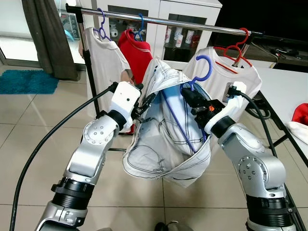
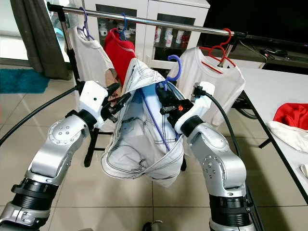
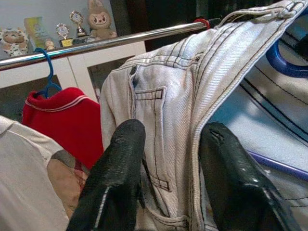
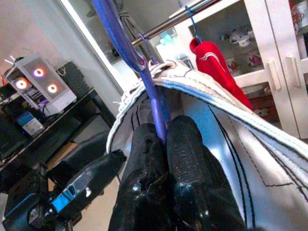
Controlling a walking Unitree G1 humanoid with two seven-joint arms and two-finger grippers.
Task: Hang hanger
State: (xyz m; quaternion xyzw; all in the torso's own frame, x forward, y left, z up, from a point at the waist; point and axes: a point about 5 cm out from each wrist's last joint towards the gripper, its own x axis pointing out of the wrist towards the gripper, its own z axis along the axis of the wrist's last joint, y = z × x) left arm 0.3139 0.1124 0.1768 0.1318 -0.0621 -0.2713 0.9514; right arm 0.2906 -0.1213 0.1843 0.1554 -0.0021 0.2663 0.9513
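Hanger: blue hanger [image 1: 202, 72] draped with a pale jacket [image 1: 163, 139], held in front of you, below the rail [image 1: 159, 20]; its hook [image 2: 174, 65] points up toward the rail.
Right gripper: your right gripper [image 1: 192, 102] is clamped on the hanger's neck just under the hook; fingers [image 4: 144, 159] pressed together around the blue stem.
Left gripper: your left gripper [image 1: 144, 103] is open around the jacket's edge; its fingers [image 3: 120, 168] stand apart with denim between them.
Key relation: the rail lies above and beyond the hook; the free gap sits between the red shirt [image 1: 137, 53] and the white shirt [image 1: 226, 82]; your right arm carries the hook, so judge the lift from it.
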